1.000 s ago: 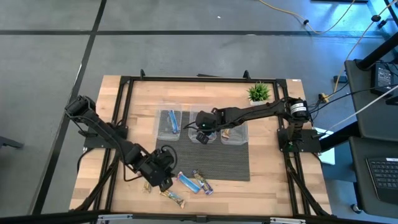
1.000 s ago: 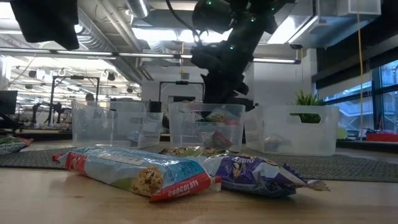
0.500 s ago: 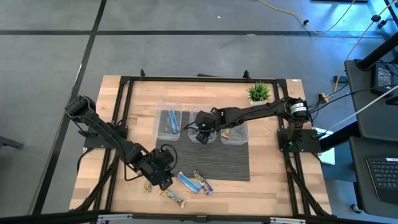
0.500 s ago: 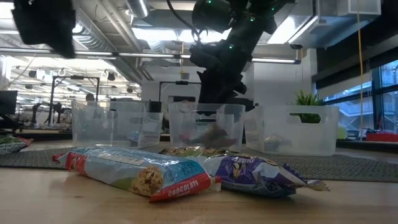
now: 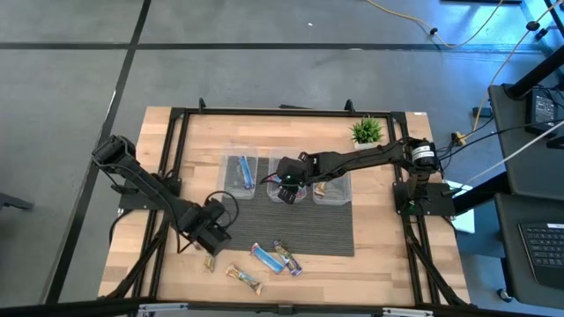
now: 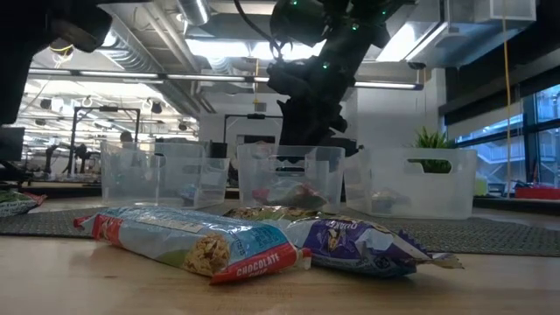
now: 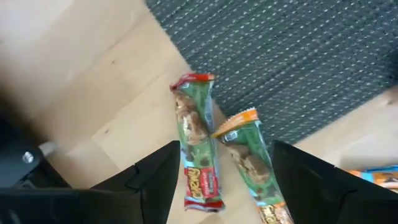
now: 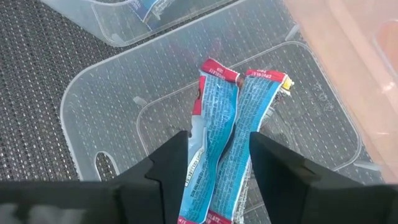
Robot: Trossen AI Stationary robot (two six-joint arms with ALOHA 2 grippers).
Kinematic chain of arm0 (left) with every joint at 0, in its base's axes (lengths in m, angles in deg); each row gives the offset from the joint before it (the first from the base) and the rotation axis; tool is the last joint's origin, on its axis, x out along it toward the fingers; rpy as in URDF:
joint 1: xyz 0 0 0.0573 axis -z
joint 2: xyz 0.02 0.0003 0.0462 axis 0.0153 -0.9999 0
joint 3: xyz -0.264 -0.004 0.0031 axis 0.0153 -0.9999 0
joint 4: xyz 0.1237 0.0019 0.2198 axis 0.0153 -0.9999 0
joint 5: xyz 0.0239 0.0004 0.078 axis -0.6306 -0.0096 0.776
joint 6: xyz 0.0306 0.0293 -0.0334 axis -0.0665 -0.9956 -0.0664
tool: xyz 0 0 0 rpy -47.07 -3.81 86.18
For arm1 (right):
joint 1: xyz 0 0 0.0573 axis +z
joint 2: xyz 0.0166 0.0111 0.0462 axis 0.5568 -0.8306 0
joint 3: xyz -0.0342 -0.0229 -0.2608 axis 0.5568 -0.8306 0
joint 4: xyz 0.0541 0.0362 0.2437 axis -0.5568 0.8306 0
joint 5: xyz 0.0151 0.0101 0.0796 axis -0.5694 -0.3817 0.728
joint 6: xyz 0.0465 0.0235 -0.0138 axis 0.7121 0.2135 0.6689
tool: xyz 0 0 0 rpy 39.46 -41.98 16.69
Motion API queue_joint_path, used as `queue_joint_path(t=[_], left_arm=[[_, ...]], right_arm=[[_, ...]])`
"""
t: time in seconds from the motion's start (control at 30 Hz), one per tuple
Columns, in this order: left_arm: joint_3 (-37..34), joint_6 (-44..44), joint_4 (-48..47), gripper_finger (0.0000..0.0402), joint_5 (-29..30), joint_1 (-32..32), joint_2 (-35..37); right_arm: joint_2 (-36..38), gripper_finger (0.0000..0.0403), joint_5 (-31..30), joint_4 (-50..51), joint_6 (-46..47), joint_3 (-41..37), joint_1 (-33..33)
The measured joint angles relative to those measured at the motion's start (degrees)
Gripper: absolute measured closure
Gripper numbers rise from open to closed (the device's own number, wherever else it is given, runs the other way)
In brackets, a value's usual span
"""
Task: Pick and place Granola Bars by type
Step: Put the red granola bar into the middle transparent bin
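Note:
My left gripper (image 5: 211, 234) stands open, pointing down over the wood near the front left. Two green-wrapped granola bars, one red-ended (image 7: 196, 155) and one orange-ended (image 7: 252, 163), lie flat between its fingers (image 7: 225, 155), untouched. My right gripper (image 5: 286, 185) hangs open over the middle clear bin (image 5: 275, 166). Two blue, red-ended bars (image 8: 221, 134) lie side by side on that bin's floor below its fingers (image 8: 217, 142). More bars lie on the wood near the front edge: a blue one (image 6: 197, 245) and a purple one (image 6: 359, 245).
Three clear bins stand in a row on the dark mat (image 5: 304, 231); the left one (image 5: 240, 174) holds a blue bar, and the right one (image 5: 332, 187) also holds something. A potted plant (image 5: 366, 130) stands at the back right. A black frame rail (image 5: 167, 176) runs along the table's sides.
A bar that hung from my right gripper inside the middle bin has fallen and now lies on the bin's floor; the gripper has kept its place. My left gripper has moved toward the table's left and far edges, away from the front bars, and tipped to point down.

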Motion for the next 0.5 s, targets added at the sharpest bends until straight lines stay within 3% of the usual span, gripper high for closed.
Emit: queue_joint_path(t=[0.13,0.5], left_arm=[[-2.68,1.56,0.79,0.0160,-0.62,0.16,0.03],[-14.12,5.87,13.97,0.0159,-3.98,3.06,0.01]], right_arm=[[0.00,0.0228,0.00,0.02,0.02,0.00,0.00],[0.02,0.0228,0.04,0.03,0.07,0.00,0.00]])
